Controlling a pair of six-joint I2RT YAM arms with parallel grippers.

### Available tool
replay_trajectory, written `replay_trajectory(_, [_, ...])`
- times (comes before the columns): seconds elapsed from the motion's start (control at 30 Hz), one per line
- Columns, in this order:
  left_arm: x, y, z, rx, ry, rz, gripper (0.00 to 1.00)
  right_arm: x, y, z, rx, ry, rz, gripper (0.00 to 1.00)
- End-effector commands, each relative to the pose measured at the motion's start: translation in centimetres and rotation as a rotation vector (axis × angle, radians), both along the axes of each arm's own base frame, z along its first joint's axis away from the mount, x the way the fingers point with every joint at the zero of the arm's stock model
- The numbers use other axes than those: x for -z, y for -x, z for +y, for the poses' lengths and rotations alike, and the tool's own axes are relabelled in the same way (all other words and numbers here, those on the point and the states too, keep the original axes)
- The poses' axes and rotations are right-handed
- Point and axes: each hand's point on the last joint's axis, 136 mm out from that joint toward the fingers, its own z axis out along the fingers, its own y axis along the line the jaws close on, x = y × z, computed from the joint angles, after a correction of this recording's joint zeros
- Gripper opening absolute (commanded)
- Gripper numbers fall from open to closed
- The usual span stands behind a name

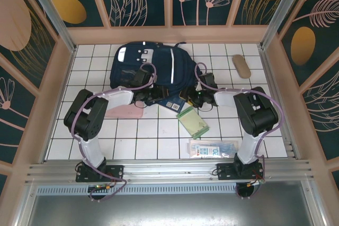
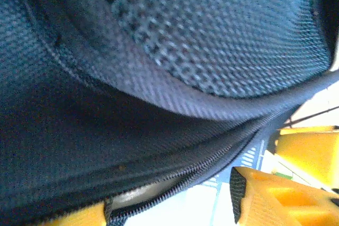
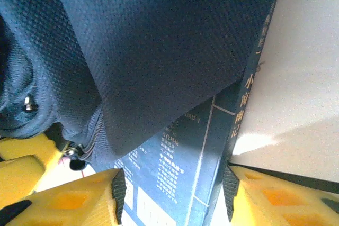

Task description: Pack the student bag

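Right jaws flank blue book (image 3: pixel 180 173), student bag (image 3: pixel 159 51) fabric overlapping it.

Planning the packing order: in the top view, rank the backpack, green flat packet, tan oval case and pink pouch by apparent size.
1. student bag
2. green flat packet
3. tan oval case
Unranked: pink pouch, partly covered by the left arm, so its full size is unclear.
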Motion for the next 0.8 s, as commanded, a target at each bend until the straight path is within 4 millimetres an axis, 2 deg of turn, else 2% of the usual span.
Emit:
replay_trajectory(0.0, [4.8,1.5,0.8,-0.039,-0.079,0.111,0.6,-0.8,-0.5,2.0,-0.026,-0.095,0.01,0.53])
replay_trajectory(0.17, [6.1,2.7,0.1,-0.026,-0.033,0.157,0.53,-3.4,-0.9,3.0,-0.02,-0.23,-0.019,0.54])
replay_trajectory(0.27, [6.1,3.2,-0.4,-0.014,0.004,0.169,0.47,-5.3,-0.8,3.5,-0.007,-0.334,-0.044,0.54])
replay_trajectory(0.4, [6.8,4.3,-0.2,-0.007,0.019,0.197,0.43,-7.1,-0.5,3.9,0.001,-0.438,-0.076,0.53])
replay_trajectory(0.53, [6.5,4.7,-0.6,0.01,0.039,0.199,0.41,-8.1,-0.2,4.0,0.004,-0.471,-0.115,0.53])
replay_trajectory(0.77, [5.9,4.8,-1.0,0.023,0.064,0.197,0.39,-7.9,0.0,5.1,-0.008,-0.502,-0.108,0.5])
